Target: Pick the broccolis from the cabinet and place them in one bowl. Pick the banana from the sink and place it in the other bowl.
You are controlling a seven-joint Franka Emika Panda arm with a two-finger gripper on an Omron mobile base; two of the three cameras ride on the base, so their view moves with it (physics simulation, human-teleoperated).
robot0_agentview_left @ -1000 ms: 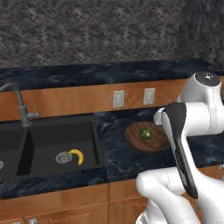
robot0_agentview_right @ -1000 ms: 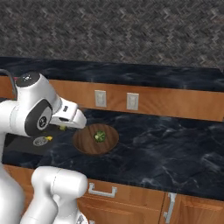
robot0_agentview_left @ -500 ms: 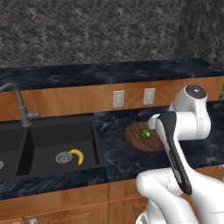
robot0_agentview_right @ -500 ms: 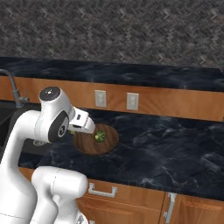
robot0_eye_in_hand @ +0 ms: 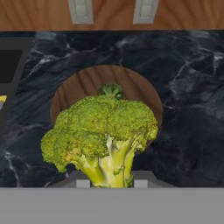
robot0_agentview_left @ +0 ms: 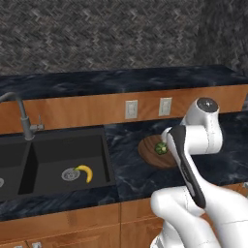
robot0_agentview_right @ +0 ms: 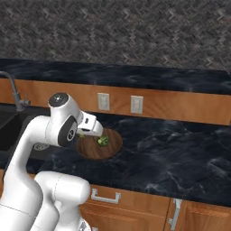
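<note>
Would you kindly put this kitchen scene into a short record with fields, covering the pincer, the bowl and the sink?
pincer: shut on a bumpy green broccoli floret, above the bowl
bowl: round brown wooden bowl on the dark marble counter, another small green broccoli floret already inside
sink: black two-basin sink, curved yellow banana lying beside a round silver drain
wall: two pale outlets on the wooden strip behind the counter

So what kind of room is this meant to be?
A kitchen, computer-rendered by the look of it: a black two-basin sink with a curved grey faucet, a dark marbled stone counter, and wooden drawers underneath.
</note>
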